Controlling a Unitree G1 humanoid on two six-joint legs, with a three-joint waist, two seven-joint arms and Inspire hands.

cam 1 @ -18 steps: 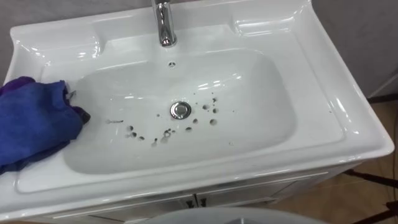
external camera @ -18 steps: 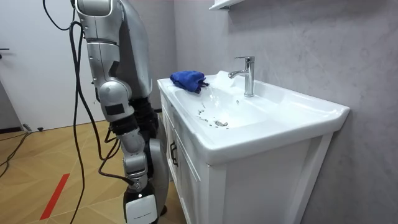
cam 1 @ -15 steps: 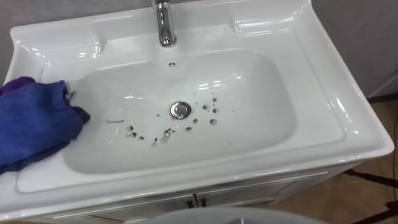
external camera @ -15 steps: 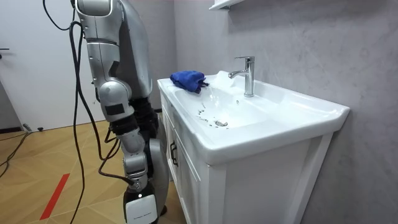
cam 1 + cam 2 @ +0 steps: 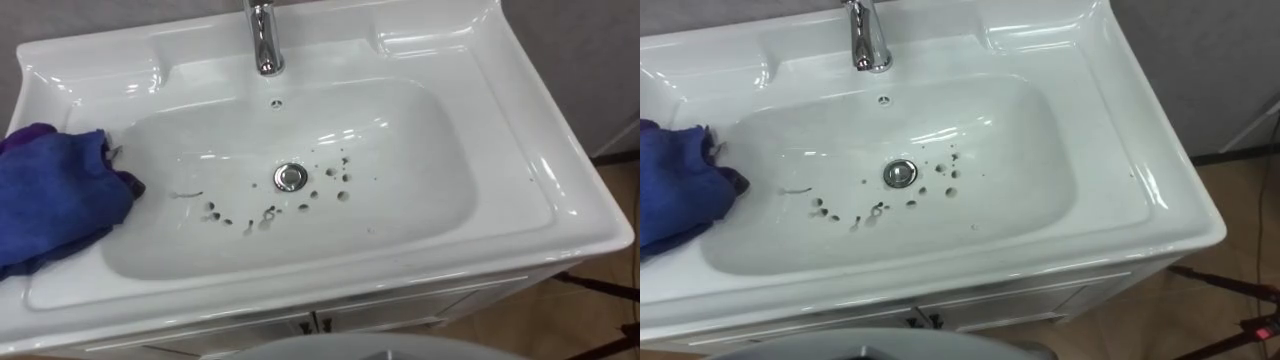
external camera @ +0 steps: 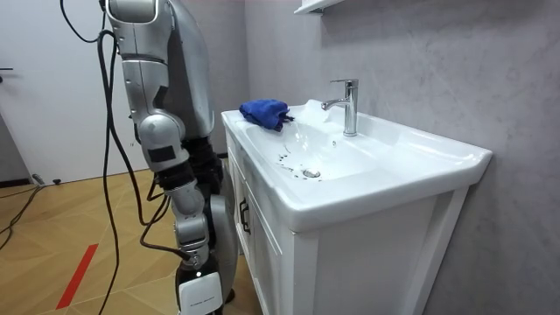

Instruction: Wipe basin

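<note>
Your right hand (image 6: 198, 289) hangs low at the robot's side in the room view, close to the front of the cabinet (image 6: 350, 254) and below the level of the basin top. It reaches the bottom edge of that view, so you cannot tell how far open it is or whether it has hold of anything. The robot stands upright before the cabinet, facing the basin.

The cloth (image 5: 55, 195), blue and crumpled, lies on the basin's left ledge, toward the front left corner. Its right side laps over the bowl's left edge and touches the top of the slope; its left side runs off the eye view's left edge. It lies well apart from the hand.

The basin (image 5: 420, 140) is white and glossy, a wide bowl with rounded corners set in a flat rim. The tap (image 5: 263, 45), chrome, stands upright at the middle of the back edge, with a small overflow hole (image 5: 276, 102) just below it on the bowl's back wall. The drain (image 5: 290, 177) sits at the middle of the bowl's floor. Dark specks (image 5: 343, 196) dot the floor round the drain: a cluster just to its right, and a looser string running from in front of the drain toward the left. A thin dark streak (image 5: 186, 195) lies between the drain and the cloth, nearer the cloth. The specks keep to the middle of the floor, away from the bowl's walls.
</note>
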